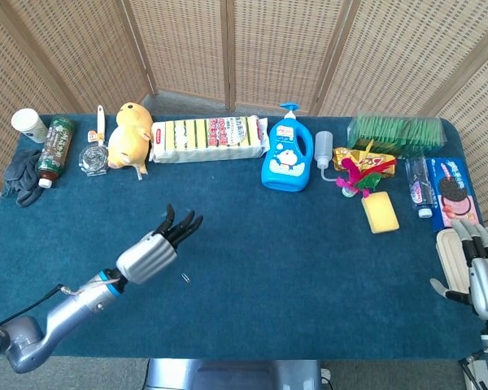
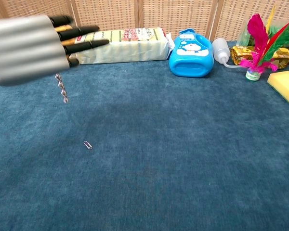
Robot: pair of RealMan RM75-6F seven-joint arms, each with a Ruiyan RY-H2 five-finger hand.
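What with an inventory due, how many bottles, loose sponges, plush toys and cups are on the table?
Bottles: 4
Loose sponges: 1
Plush toys: 1
Cups: 1
Total: 7

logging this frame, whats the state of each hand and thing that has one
left hand: raised over the table, holding a paperclip chain that dangles free
right hand: holds nothing, fingers apart, at the table's edge
loose paperclip: flat on the cloth, untouched
blue pump bottle: lying down
tea bottle: lying down
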